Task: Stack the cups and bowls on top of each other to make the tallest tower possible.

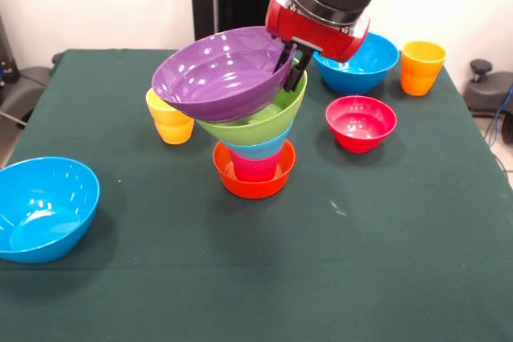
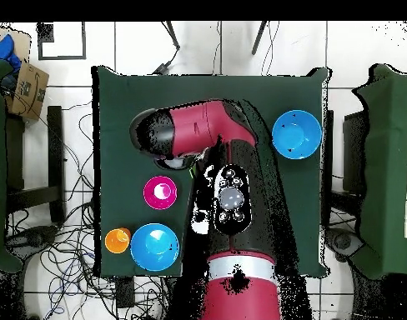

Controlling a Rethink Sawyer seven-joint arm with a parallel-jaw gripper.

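Observation:
The tower stands mid-table in the front view: an orange bowl (image 1: 253, 184) as base, a red-pink cup (image 1: 255, 169) in it, then a light blue bowl (image 1: 258, 150), a lime green bowl (image 1: 268, 120) and a purple bowl (image 1: 216, 76) on top, tilted towards the camera. My gripper (image 1: 289, 66) comes down from above and is shut on the purple bowl's right rim, one finger inside and one outside. A yellow cup (image 1: 170, 124) stands just left of the tower, partly behind the purple bowl. In the overhead view my arm (image 2: 203, 133) hides the tower and gripper.
A red bowl (image 1: 361, 122) (image 2: 160, 192) sits right of the tower. A blue bowl (image 1: 358, 64) (image 2: 155, 247) and an orange cup (image 1: 421, 67) (image 2: 118, 241) stand at the back right. Another blue bowl (image 1: 44, 207) (image 2: 296, 134) lies at the front left.

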